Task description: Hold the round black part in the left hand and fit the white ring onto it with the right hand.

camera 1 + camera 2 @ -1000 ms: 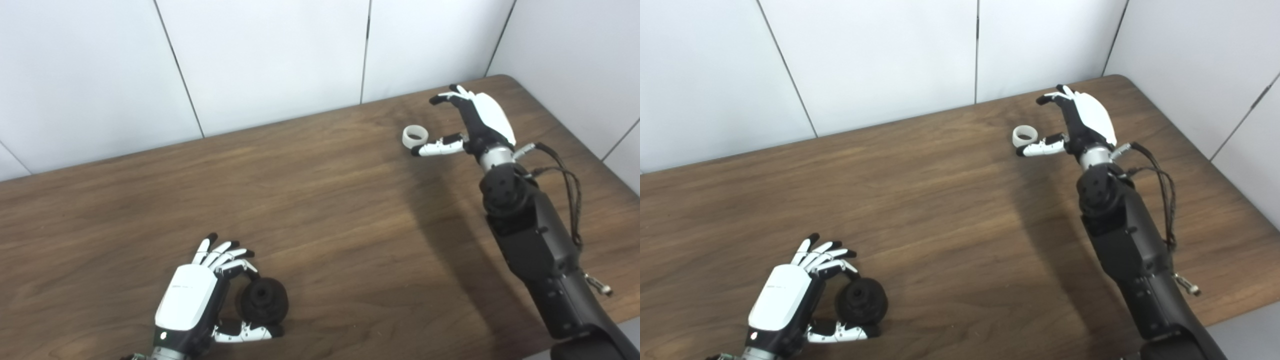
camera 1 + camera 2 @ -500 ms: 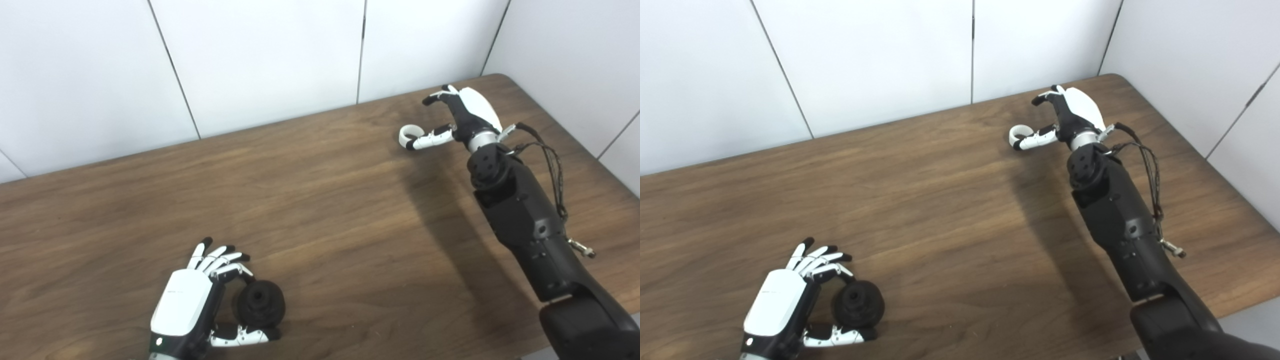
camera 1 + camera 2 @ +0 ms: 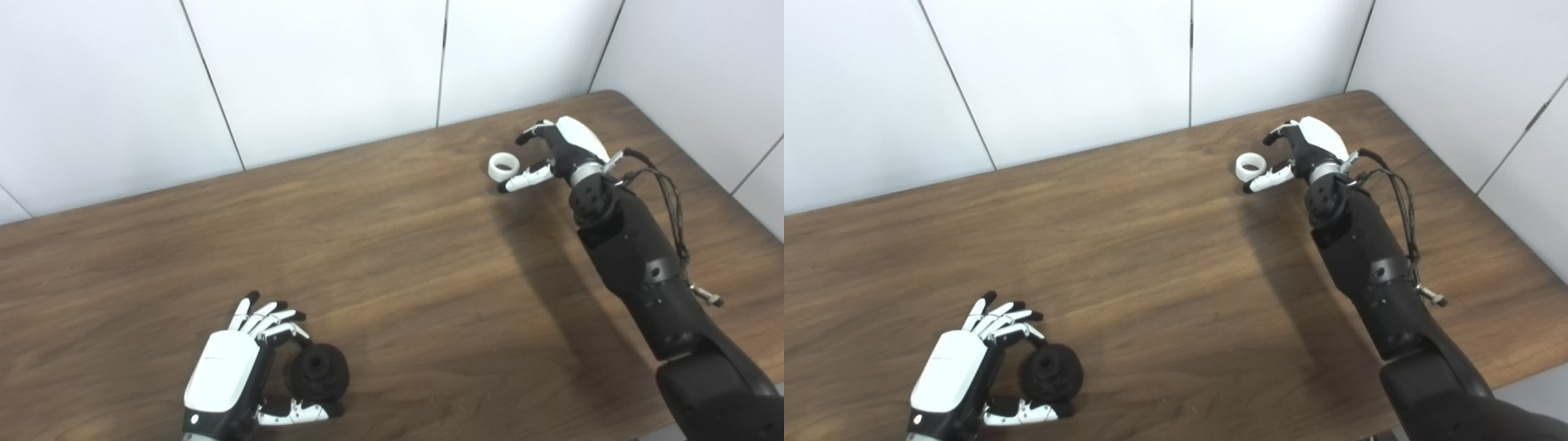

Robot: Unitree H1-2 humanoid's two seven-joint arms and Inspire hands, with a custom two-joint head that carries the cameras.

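The round black part [image 3: 318,372] lies on the wooden table near the front left. My left hand [image 3: 236,370] is around it, fingers apart behind it and thumb in front, thumb and index finger closed on it. The white ring [image 3: 503,166] lies flat on the table at the back right. My right hand [image 3: 560,147] is open just right of the ring, its thumb [image 3: 520,179] reaching out in front of the ring and its fingers curled above it. The hand and ring look apart.
The wooden table [image 3: 398,263] ends at white wall panels at the back and right. Its right corner [image 3: 612,95] is close behind my right hand. Loose cables [image 3: 670,196] hang along my right forearm.
My right hand has dropped lower and come a little toward me, so the ring now shows clear of the thumb. My left hand and the black part have stayed put.
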